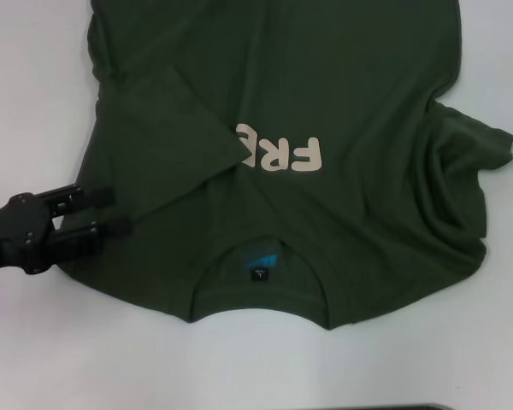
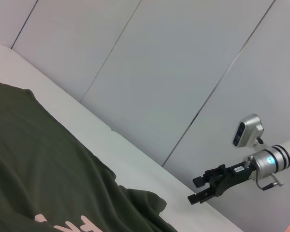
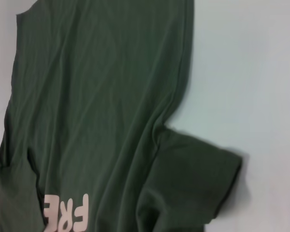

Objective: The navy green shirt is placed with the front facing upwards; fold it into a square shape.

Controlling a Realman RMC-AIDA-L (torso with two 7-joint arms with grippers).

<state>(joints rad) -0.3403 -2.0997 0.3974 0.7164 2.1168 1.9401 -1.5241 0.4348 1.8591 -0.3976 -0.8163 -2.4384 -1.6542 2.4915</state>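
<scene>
The navy green shirt lies front up on the white table, neck toward me, with a blue label inside the collar. Its left side is folded inward, and the flap covers part of the cream letters, leaving "FRE" showing. The right sleeve lies bunched and wrinkled. My left gripper is at the shirt's left edge near the shoulder, open, with its fingers reaching over the cloth edge. My right gripper shows only in the left wrist view, raised in the air off the shirt's far side, open and holding nothing.
White table surrounds the shirt on the left, right and near sides. A grey panelled wall stands behind the table. The shirt's hem runs out of the head view at the top.
</scene>
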